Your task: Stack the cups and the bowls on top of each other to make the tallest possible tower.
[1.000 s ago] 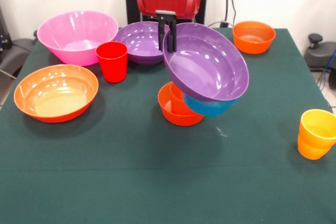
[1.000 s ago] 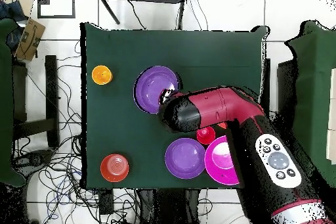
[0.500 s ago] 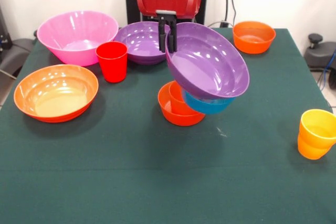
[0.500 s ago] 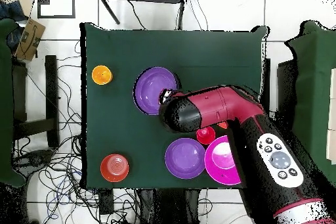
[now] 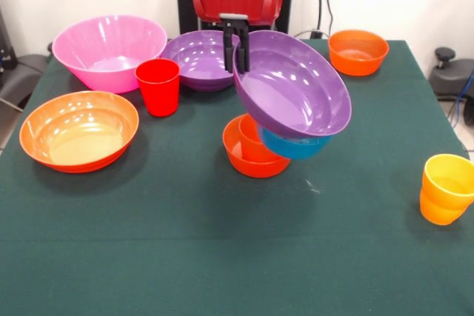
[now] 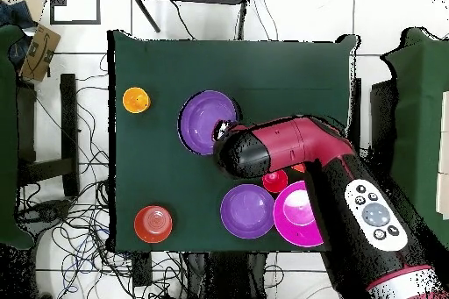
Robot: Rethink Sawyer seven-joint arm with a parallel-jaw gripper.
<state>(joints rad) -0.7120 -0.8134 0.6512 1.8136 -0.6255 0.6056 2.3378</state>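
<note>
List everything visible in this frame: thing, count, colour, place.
Tower: 1; small orange bowl, orange cup, blue bowl, tilted purple bowl on top; table centre.
Purple bowl: 1, behind the tower.
Pink bowl: 1, far left.
Large orange bowl: 1, left edge.
Small orange bowl: 1, far right corner.
Red cup: 1, by the pink bowl.
Yellow-orange cup: 1, right edge.
Table: 1, green.
Gripper: 1, black fingers pinching the top bowl's rim.

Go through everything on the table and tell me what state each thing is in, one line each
End effector: shut on the top bowl's rim.
Wide purple plastic bowl: tilted atop the tower.
Blue plastic bowl: tilted, under it.
Orange plastic cup: upright in small orange bowl.
Red plastic cup: upright, empty.
Yellow-orange cup: upright, alone.
Large pink bowl: upright, empty.
Large orange bowl: upright, empty.
</note>
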